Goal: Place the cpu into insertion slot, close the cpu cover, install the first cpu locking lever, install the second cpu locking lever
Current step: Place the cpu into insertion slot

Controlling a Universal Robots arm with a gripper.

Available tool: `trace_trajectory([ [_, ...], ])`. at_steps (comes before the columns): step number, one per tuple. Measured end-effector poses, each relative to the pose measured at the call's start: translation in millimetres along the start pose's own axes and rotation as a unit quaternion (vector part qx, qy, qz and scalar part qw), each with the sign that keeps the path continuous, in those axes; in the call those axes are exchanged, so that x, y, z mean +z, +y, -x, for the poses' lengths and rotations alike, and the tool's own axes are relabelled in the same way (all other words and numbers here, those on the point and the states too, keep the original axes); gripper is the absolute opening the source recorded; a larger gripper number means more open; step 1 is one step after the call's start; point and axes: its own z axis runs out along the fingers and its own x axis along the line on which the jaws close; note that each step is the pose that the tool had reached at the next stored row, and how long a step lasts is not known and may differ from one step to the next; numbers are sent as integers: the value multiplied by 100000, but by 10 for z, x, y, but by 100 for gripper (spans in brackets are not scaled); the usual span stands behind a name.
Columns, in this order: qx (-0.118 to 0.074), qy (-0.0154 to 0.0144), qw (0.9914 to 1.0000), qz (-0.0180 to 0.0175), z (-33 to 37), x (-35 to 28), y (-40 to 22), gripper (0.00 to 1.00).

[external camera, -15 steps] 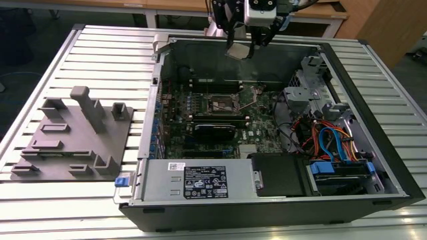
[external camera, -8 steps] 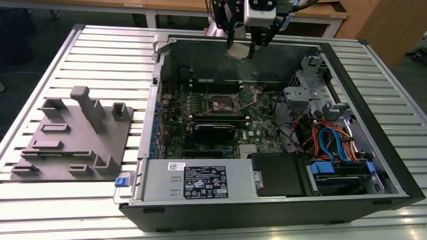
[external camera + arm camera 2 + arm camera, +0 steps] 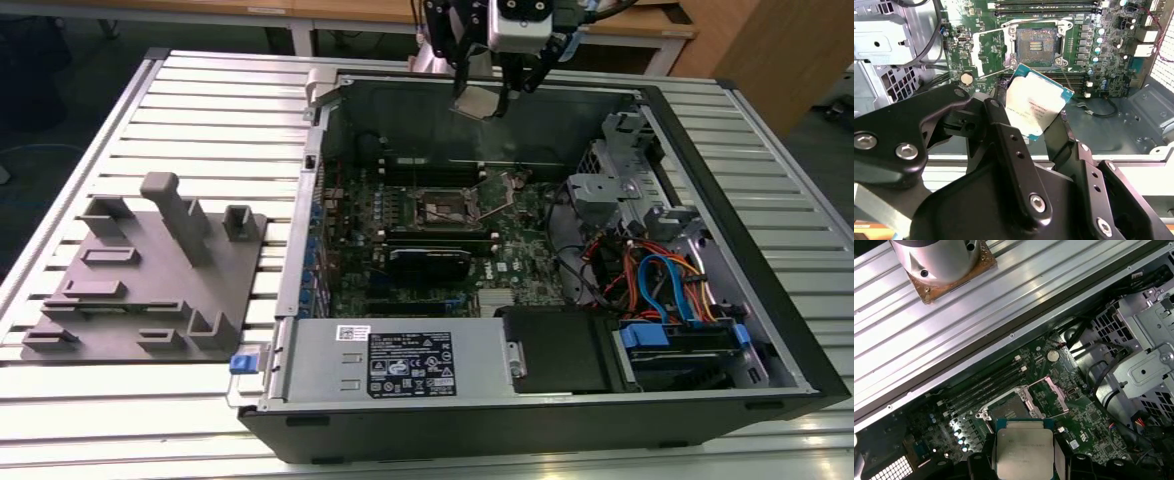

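Seen from my remote station: high over the twelve o'clock end of the open black-and-grey desktop computer case (image 3: 801, 345), the black two-fingered tool (image 3: 478, 100) is clamped on the cpu (image 3: 475, 105), a small flat square chip with a silvery-grey metal top. The second wrist view shows the fingers (image 3: 1000, 117) pinching two opposite edges of the chip (image 3: 1036, 102).

From the tool, the insertion slot (image 3: 443, 207), a square processor socket with a dark centre and a black-and-silver rim, lies toward six o'clock in the exterior view and well below, on the green circuit board. The two are well apart.

The cpu cover (image 3: 991, 50), a thin square silver metal frame, stands swung open just beside the socket (image 3: 1036, 42), so the contact field is bare. The chip's edges look turned against the socket's rim, so I judge squaring them matters most.

The case rests on a slatted aluminium bench (image 3: 200, 100).
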Motion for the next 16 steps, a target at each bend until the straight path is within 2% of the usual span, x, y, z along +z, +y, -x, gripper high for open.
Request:
trace_trajectory([
  [4, 1376, -122, 99990, 27, -2, 0, -1, 54],
  [8, 4276, -380, 99908, 81, -3, 2, 2, 54],
  [14, 5491, -492, 99848, 105, -8, 10, -2, 54],
  [16, 7053, -628, 99749, 130, -8, 13, -2, 54],
])
